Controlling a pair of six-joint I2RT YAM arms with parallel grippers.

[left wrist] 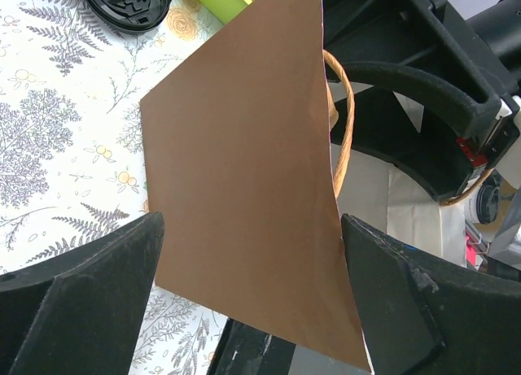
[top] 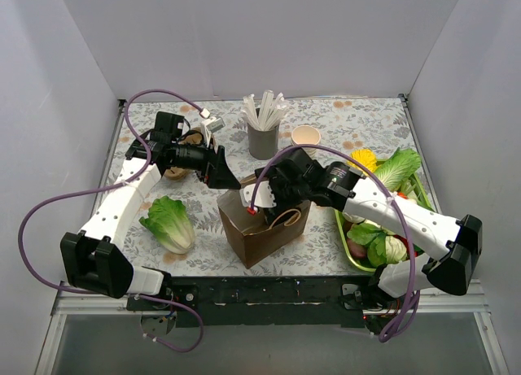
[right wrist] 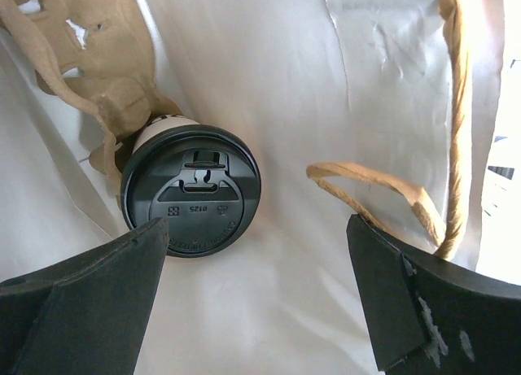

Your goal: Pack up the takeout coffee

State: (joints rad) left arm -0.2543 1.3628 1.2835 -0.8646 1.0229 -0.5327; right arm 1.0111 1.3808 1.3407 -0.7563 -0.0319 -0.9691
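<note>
Fingers of the right gripper are spread wide and grip nothing. They hang inside the open mouth of the brown paper bag, above its white lining. The takeout coffee sits at the bottom of the bag with its black lid facing the wrist camera; a strip of cream wall shows at the lid's upper edge. The lid rim lies just beside the tip of one right finger and well apart from the other. A tan cardboard piece meets the cup at the upper left of that view. A twisted paper handle loops across the lining near the other finger.

Fingers of the left gripper are also spread wide. A brown outer wall of the bag fills the gap between them; contact with the paper cannot be told. In the top view this gripper is at the bag's upper corner on the left arm's side.

On the floral table cover:
- lettuce head, beside the bag on the left arm's side
- grey cup of white sticks and lidless cream cup, behind the bag
- green tray of vegetables, on the right arm's side
- second black lid, beyond the bag in the left wrist view
</note>
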